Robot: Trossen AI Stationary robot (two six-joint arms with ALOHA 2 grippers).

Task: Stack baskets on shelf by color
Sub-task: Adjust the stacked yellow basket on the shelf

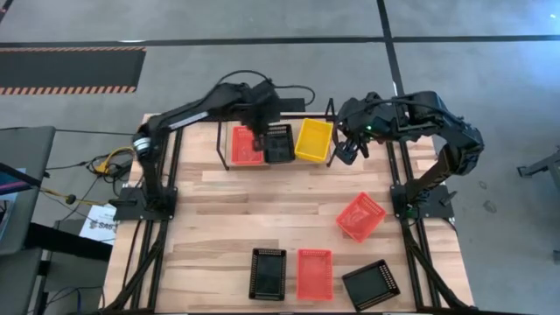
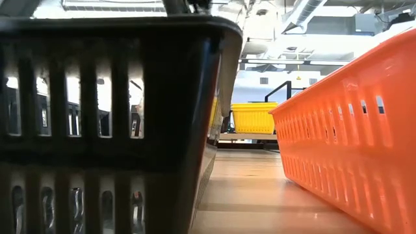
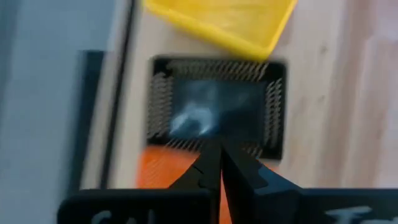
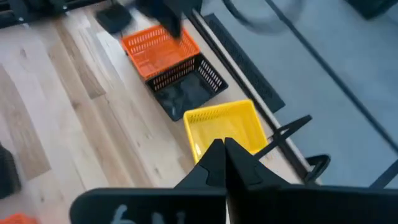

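On the black tube shelf (image 1: 325, 112) at the counter's (image 1: 227, 219) far edge sit three empty mesh plastic baskets: red-orange (image 1: 246, 145), black (image 1: 280, 143), yellow (image 1: 314, 140). Four more lie nearer: two black, two red-orange. Left gripper (image 1: 259, 138) and right gripper (image 1: 348, 150) hover there, jaws pressed together

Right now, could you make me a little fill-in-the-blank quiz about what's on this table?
1. On the shelf, the basket between the red basket and the yellow basket is ____.
2. The number of baskets lying on the wooden table, off the shelf, is ____.
3. Both pincers, left and right, have their fingers ____.

Missing words: black; four; shut
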